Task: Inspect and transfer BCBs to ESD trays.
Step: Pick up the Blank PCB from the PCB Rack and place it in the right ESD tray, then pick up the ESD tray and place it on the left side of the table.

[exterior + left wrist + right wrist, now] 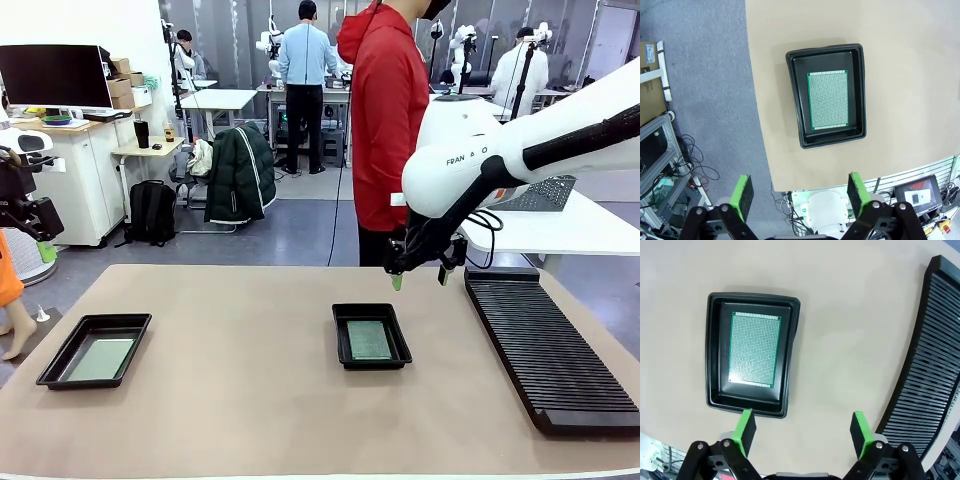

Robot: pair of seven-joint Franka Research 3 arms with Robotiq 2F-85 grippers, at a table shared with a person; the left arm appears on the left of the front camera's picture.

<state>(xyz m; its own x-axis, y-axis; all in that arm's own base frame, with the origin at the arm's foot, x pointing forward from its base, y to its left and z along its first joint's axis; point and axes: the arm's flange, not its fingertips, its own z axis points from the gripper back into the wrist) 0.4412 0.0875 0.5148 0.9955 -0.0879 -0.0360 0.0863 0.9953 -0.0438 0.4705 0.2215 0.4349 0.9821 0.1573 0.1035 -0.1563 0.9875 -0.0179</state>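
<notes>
Two black ESD trays lie on the tan table, each with one green BCB flat on its floor. The left tray holds a BCB. The middle tray holds another BCB. My right gripper hangs open and empty above the table, just behind and to the right of the middle tray. In the right wrist view, this gripper looks down past the tray and its BCB. My left gripper is open and empty, high above the left tray and its BCB.
A long black ribbed rack runs along the table's right side and is also seen in the right wrist view. A person in a red hooded top stands at the far edge. The table's left edge drops to grey floor.
</notes>
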